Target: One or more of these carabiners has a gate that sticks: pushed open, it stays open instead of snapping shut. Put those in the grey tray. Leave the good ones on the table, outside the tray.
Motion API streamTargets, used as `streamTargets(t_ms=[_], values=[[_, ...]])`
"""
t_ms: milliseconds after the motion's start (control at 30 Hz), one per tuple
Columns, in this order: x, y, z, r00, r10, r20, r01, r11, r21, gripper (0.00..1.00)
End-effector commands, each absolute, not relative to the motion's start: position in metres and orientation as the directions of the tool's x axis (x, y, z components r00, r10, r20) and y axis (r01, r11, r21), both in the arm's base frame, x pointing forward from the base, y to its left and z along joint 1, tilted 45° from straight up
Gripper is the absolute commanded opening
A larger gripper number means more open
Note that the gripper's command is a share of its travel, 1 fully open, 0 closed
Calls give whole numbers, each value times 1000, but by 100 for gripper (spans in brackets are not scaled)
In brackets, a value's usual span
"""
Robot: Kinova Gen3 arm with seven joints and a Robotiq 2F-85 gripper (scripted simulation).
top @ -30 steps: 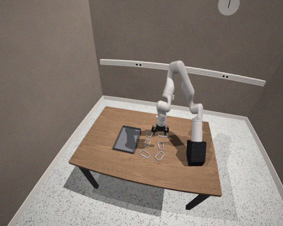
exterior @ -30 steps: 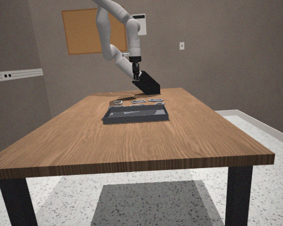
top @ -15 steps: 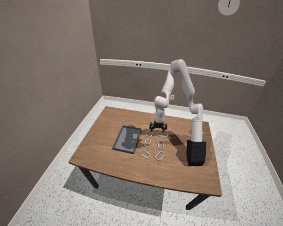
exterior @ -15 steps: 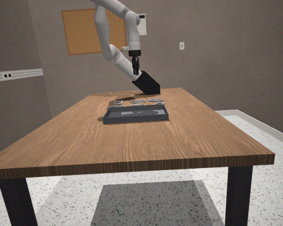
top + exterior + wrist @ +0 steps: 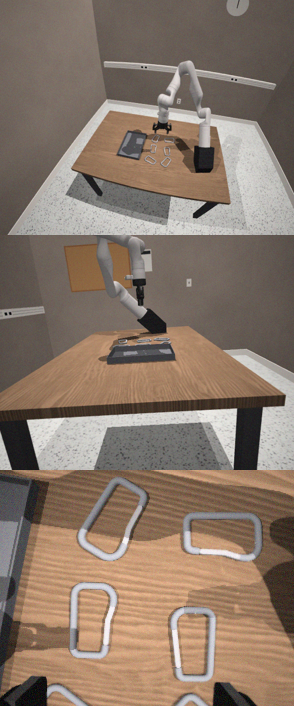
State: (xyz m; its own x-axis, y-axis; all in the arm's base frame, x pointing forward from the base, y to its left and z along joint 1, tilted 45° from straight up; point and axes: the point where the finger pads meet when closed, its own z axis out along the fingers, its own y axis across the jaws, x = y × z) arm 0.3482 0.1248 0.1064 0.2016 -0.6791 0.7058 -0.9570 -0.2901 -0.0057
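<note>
Top view: one gripper, fingers spread apart, nothing between them, held above the desk. Beneath and around it, six silver carabiners, lying apart in three rows of two, all outside the tray; of these, four showed whole in the wrist view and two in part. Beside them, one grey tray, shallow, dark-walled, holding none of the carabiners, lay flat on the desk.

The arm rises from its base, bends at the top, and descends to a vertical wrist. The gripper points downward, raised, fingers fully spread, holding nothing.
</note>
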Motion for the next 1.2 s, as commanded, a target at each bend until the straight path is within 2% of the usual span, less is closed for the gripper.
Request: streamTargets(t_ms=[0,500,533,1067,1100,1167], values=[[361,158,141,203,-679,706,-957,-291,-6,100],[361,158,141,203,-679,706,-957,-291,-6,100],[374,191,177,203,-678,706,-957,-291,-5,100],[374,191,177,203,-678,706,-957,-291,-5,100],[374,190,177,-68,-735,675,-975,-93,-199,100],[374,190,177,-74,-735,674,-975,-89,-204,100]])
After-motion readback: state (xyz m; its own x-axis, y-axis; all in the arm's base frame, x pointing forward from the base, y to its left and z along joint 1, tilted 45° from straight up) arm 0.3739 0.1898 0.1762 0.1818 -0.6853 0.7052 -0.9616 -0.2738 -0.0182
